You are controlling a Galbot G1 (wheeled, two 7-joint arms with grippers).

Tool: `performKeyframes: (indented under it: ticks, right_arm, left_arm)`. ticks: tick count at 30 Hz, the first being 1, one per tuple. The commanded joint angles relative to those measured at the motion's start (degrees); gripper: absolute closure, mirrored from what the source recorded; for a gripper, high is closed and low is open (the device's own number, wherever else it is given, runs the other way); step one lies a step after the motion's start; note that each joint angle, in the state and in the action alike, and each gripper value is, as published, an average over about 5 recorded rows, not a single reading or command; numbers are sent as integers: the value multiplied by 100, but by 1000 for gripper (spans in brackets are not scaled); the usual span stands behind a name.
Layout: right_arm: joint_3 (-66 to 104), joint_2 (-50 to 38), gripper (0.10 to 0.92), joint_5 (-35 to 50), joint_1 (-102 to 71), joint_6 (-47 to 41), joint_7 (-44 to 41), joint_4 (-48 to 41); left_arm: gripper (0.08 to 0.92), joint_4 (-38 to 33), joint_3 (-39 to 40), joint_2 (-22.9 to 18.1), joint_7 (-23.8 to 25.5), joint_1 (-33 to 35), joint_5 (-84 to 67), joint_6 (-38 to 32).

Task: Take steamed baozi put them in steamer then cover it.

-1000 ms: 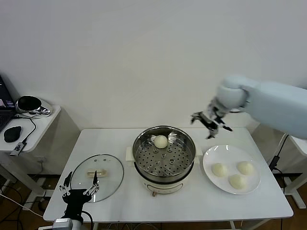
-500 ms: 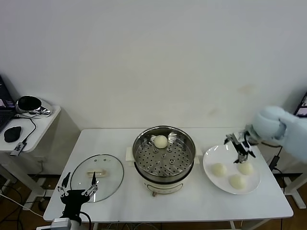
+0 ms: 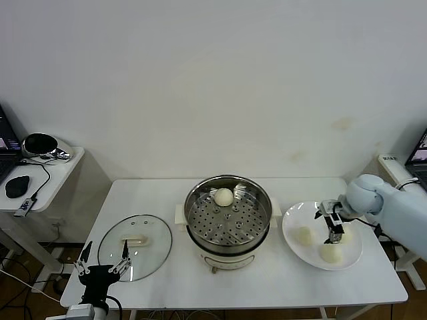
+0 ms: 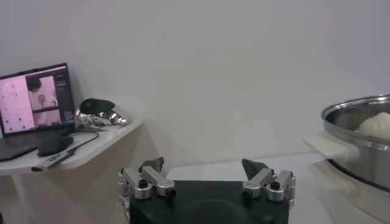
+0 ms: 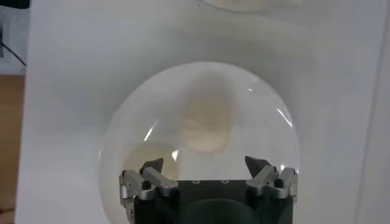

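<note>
The steamer (image 3: 229,220) stands mid-table with one steamed baozi (image 3: 223,197) on its perforated tray. More baozi lie on the white plate (image 3: 293,220) to its right: one (image 3: 304,235) near the steamer, one (image 3: 329,253) at the front, and a third partly hidden under my right gripper (image 3: 332,221). That gripper hangs open just above the plate. In the right wrist view a baozi (image 5: 207,125) lies ahead of the open right gripper (image 5: 207,165) and another (image 5: 146,157) beside one finger. My left gripper (image 3: 101,270) waits open at the front left table edge.
The glass lid (image 3: 135,238) with a cream handle lies flat left of the steamer, just beyond the left gripper. A side table (image 3: 40,175) with a mouse and laptop stands further left. The left wrist view shows the steamer (image 4: 359,143) to one side.
My right arm swung from behind the steamer out to the right and came down over the plate. The left gripper drifted slightly, staying level, at the table edge.
</note>
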Motion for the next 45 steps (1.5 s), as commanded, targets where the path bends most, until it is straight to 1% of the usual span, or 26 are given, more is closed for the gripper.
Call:
performKeyframes:
  ticks: [1, 10, 13, 17, 22, 29, 33, 36, 41, 45]
  right_arm:
    - [396, 559, 203, -119, -505, 16, 23, -581]
    - [387, 744, 203, -227, -521, -42, -36, -715]
    - [381, 744, 218, -251, -513, -52, -52, -721]
    - [399, 774, 286, -275, -509, -53, -50, -750]
    - [397, 768, 389, -308, -499, -65, -86, -742]
    - [357, 672, 477, -280, -400, -43, -172, -687]
    - [115, 401, 528, 8, 5, -138, -235, -398]
    - [-88, 104, 545, 303, 488, -242, -285, -48]
    - [-677, -374, 537, 945, 1723, -368, -389, 538]
    - [-1596, -396, 533, 1643, 3198, -508, -388, 925]
  left_arm:
    - [177, 20, -26, -5, -10, -5, 24, 15]
    - [177, 19, -20, -31, -38, 3, 48, 19]
    - [177, 26, -21, -42, -47, 3, 55, 15]
    - [177, 39, -14, -55, -54, 1, 60, 7]
    - [177, 47, -11, -60, -59, -6, 66, 7]
    - [177, 76, -3, -58, -64, -38, 73, 11]
    - [177, 74, -3, -39, -65, -68, 68, 13]
    - [177, 61, 2, -19, -69, -76, 60, 13]
    - [177, 34, 34, 40, -73, -103, 48, 17]
    - [177, 37, 64, 77, -77, -153, 35, 29]
